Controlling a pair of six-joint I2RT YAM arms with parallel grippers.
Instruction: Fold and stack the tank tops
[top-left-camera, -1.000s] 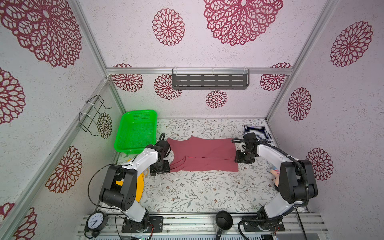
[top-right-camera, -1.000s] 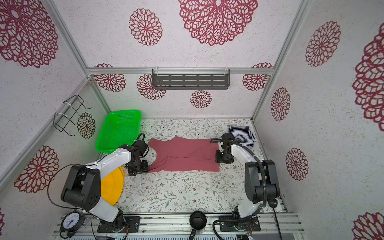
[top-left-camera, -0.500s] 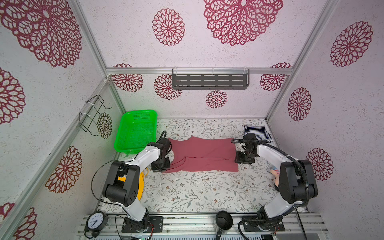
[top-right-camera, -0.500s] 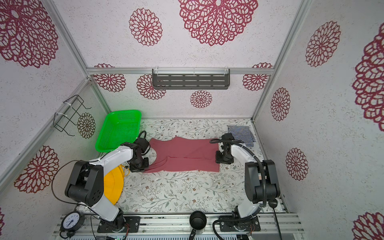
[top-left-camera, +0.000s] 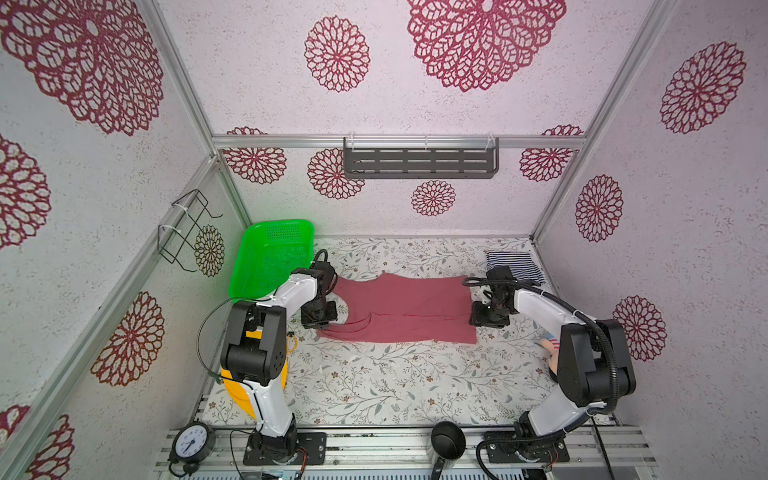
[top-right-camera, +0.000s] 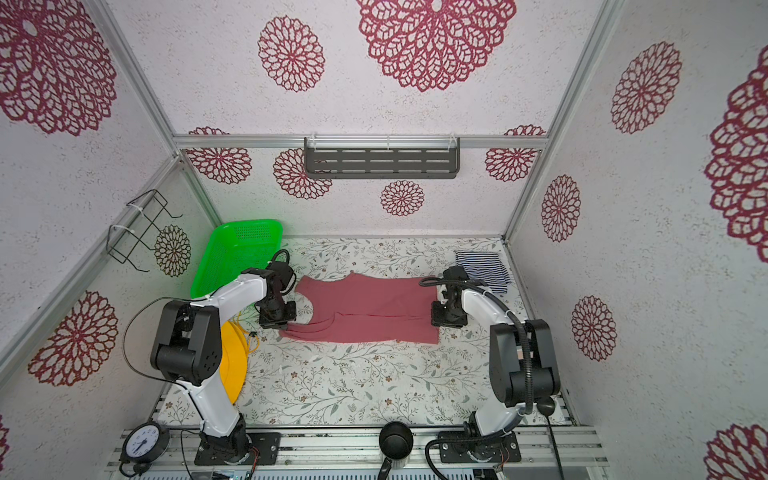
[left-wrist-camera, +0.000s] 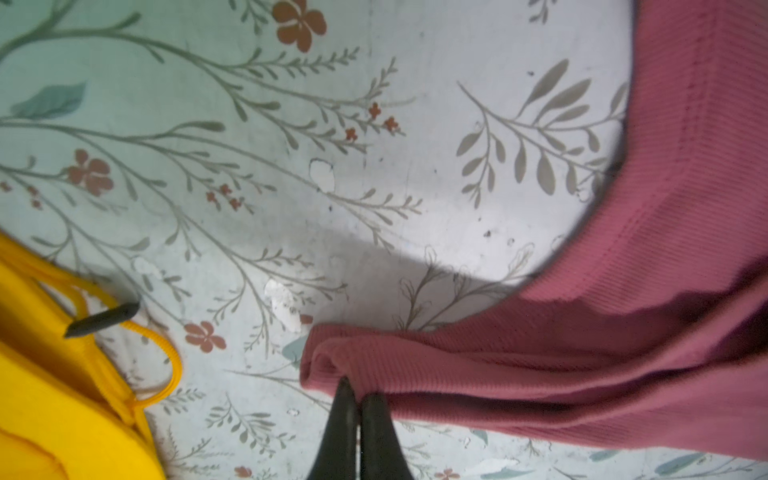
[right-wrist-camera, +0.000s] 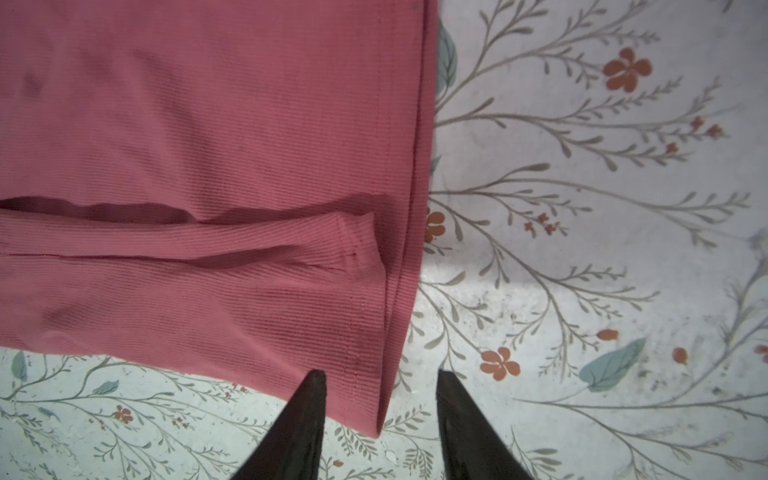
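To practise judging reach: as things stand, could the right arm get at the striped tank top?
Probably yes: the striped tank top lies close behind the right gripper, no object between them, and that gripper is open.

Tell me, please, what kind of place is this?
Most likely a robot test booth, not a home. The left arm and right arm are bolted to a metal rail; patterned walls sit in an aluminium frame; props like a basket and clock stand around.
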